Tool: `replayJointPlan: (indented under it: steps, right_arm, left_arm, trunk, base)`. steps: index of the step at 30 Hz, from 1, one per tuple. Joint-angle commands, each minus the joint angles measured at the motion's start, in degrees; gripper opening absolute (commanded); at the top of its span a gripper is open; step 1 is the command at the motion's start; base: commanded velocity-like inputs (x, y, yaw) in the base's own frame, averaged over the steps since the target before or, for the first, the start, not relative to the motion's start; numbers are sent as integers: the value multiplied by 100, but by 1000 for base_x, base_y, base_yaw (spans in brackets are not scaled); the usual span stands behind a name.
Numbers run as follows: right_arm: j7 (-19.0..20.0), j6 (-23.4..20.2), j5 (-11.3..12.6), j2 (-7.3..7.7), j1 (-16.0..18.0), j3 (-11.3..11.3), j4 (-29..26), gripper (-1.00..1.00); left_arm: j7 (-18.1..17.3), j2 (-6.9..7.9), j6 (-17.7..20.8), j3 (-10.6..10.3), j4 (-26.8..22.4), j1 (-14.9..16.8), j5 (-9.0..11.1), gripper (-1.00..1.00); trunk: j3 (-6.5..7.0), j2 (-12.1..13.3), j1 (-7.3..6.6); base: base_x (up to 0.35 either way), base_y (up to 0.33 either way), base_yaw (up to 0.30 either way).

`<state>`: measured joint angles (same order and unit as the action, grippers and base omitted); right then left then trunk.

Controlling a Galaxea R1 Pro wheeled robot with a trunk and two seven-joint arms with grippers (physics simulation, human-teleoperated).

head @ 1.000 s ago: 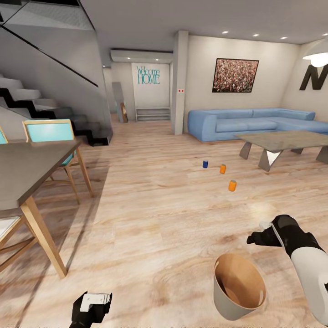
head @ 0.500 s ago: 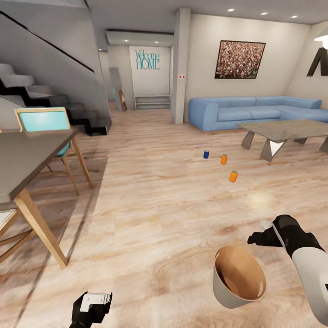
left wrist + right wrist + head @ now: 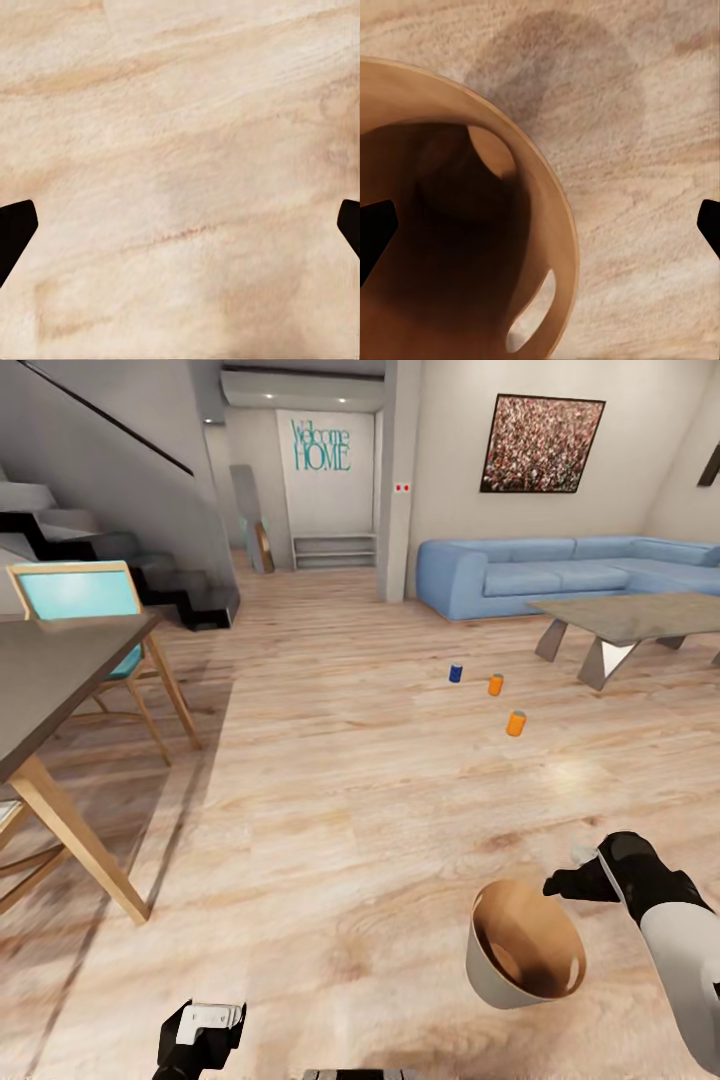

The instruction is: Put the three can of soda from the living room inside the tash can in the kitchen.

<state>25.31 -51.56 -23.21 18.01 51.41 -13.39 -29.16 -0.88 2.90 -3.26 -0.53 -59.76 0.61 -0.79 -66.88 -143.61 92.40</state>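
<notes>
Three soda cans stand on the plank floor of the living room, ahead in the head view: a dark blue can [image 3: 455,673], an orange can [image 3: 495,685] and a second orange can [image 3: 516,723] nearer to me. The trash can [image 3: 490,980] is close by at the lower right, pale outside and orange-brown inside, tilted with its mouth towards me. My right gripper [image 3: 550,883] hovers just past its far rim, open; the right wrist view looks down into the bucket's rim [image 3: 564,225]. My left gripper [image 3: 200,1028] is low at the left, open over bare floor [image 3: 180,150].
A dining table [image 3: 50,670] and teal chair [image 3: 75,595] stand at the left. Stairs [image 3: 100,550] rise behind them. A blue sofa [image 3: 520,575] and grey coffee table [image 3: 630,615] are at the far right, a pillar [image 3: 400,480] at mid back. Open floor lies between me and the cans.
The whole picture has slid upward, so the camera has moved. The trash can now sits a little closer under my right gripper in the view. Both grippers keep their places.
</notes>
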Motion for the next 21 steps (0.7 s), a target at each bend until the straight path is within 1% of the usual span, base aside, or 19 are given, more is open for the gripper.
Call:
replayJointPlan:
  steps: [1,11,21]
  right_arm:
    - [0,1,0,1,0,2,-1,100]
    - [0,5,0,-7,0,3,-1,100]
    - [0,5,-1,-10,0,3,-2,100]
  left_arm:
    - [0,0,1,0,0,0,0,100]
    - [0,0,-3,0,0,0,0,100]
    - [8,0,-7,0,0,0,0,100]
  trunk:
    - [-32,-2,2]
    - [-345,-15,28]
    - [-422,-15,28]
  base:
    - [0,0,0]
    - [0,0,0]
    - [0,0,0]
